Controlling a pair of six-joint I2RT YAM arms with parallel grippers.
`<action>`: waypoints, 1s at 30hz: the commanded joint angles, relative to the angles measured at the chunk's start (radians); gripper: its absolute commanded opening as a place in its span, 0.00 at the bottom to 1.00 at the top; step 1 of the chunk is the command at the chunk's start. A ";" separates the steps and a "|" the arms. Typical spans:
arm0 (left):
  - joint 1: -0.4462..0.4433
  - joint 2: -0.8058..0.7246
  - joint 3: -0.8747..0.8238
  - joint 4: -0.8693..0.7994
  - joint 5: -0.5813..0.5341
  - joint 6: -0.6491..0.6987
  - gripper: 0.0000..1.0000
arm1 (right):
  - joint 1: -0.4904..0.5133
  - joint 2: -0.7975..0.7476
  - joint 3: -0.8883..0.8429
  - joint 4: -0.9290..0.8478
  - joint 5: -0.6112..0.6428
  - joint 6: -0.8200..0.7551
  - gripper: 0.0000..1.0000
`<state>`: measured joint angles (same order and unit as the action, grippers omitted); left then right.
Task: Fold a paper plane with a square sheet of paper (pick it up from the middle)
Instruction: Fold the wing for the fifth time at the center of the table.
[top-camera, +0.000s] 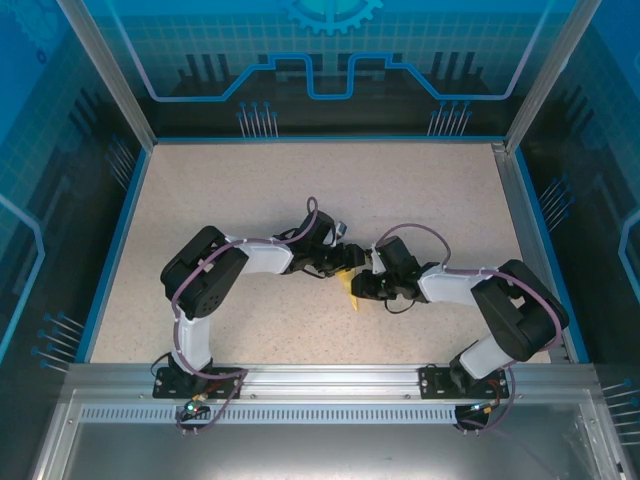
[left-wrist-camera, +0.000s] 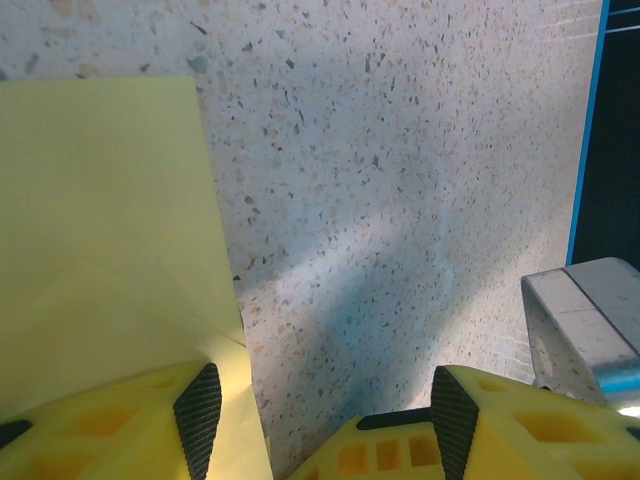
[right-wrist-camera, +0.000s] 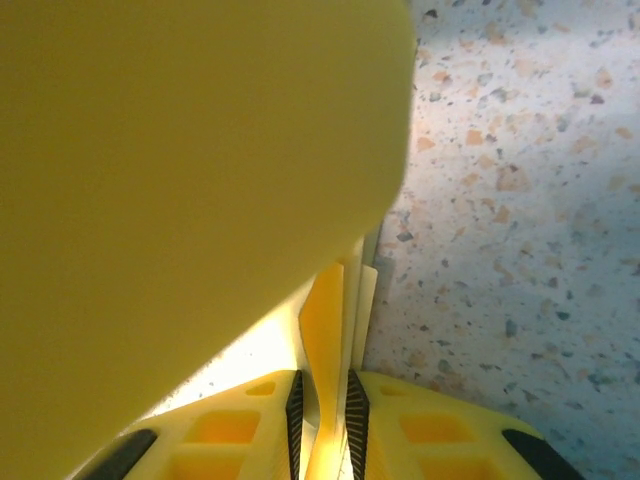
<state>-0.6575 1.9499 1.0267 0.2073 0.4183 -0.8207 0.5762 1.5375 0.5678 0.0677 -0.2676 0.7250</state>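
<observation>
- Top view: both arms reach to the middle of the table (top-camera: 250, 180). The paper plane (top-camera: 351, 291), a small yellow folded piece, lies between the left claw (top-camera: 342, 264) and the right claw (top-camera: 366, 286). The arms cover most of it, so the fold state cannot be read here.
- Left wrist view: the left claw (left-wrist-camera: 325, 420) stands wide and holds nothing. The paper plane (left-wrist-camera: 100, 250) lies flat on the table (left-wrist-camera: 400, 200) at the left of the view. Its straight edge runs just beside the left pad (left-wrist-camera: 197, 415). Whether that finger presses on the paper cannot be told.
- Right wrist view: the right claw (right-wrist-camera: 325, 410) is narrow and pinches several stacked layers of the paper plane (right-wrist-camera: 325, 300) between its pads (right-wrist-camera: 295, 405). A broad yellow flap rises out of focus close to the lens at the left. Bare table (right-wrist-camera: 500, 200) shows at the right.
- Step in hand, as judged: the right claw forms or lifts a fold, with the left claw placed to steady the flat part.
- Procedure: pinch all layers together so none slips out. Move the flap slowly along the crease line. Lower the left claw onto the flat part before pulling. Otherwise the light paper is likely to slide and the crease to skew.
</observation>
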 joint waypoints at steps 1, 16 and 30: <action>-0.005 0.043 0.005 -0.057 0.005 0.040 0.62 | 0.019 -0.021 -0.009 -0.068 0.022 0.016 0.24; -0.005 0.041 0.006 -0.067 0.018 0.050 0.62 | -0.045 -0.133 -0.039 0.089 -0.219 0.106 0.12; -0.005 0.041 0.005 -0.064 0.019 0.048 0.62 | -0.040 0.040 -0.025 0.124 -0.252 0.123 0.13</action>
<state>-0.6567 1.9499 1.0267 0.2039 0.4278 -0.8036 0.5339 1.5383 0.5339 0.2161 -0.4908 0.8425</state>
